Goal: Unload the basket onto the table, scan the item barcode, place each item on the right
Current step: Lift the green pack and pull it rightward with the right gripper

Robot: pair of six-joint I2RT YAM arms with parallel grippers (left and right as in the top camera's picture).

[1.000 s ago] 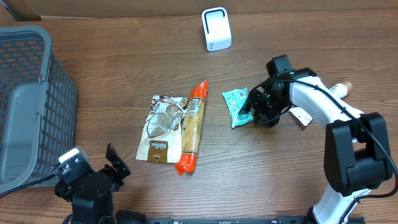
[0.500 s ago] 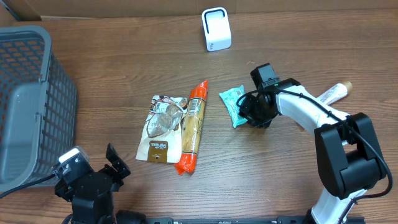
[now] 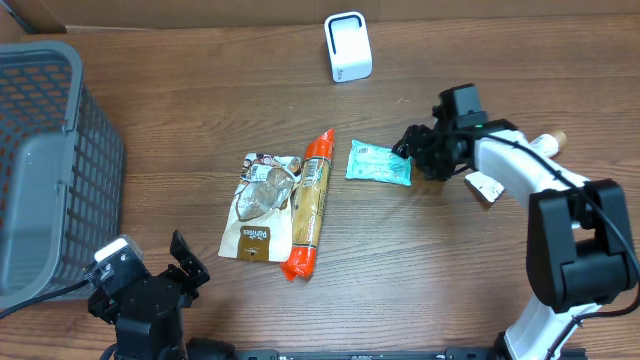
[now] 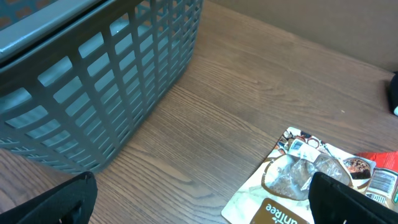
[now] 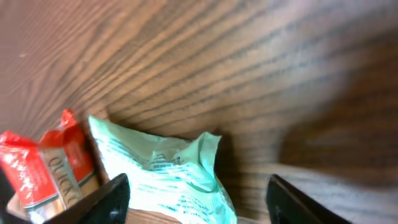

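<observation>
Packet (image 3: 378,163) lies flat on the counter (image 3: 200,90), its 3 o'clock end between the right hand's (image 3: 407,155) parted, unclamped fingers. Pickup seems the step; next, close, lift, carry to the scanner (image 3: 347,47) at 12 o'clock.

Overhead looks down; wrist views (low, close) share table (image 3: 200,90).

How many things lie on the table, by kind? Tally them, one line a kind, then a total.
Snack packs: 3 (brown pouch, orange-ended sleeve, teal packet)
Grey basket: 1
White scanner: 1
White tube, partly hidden: 1
Total: 6
</observation>
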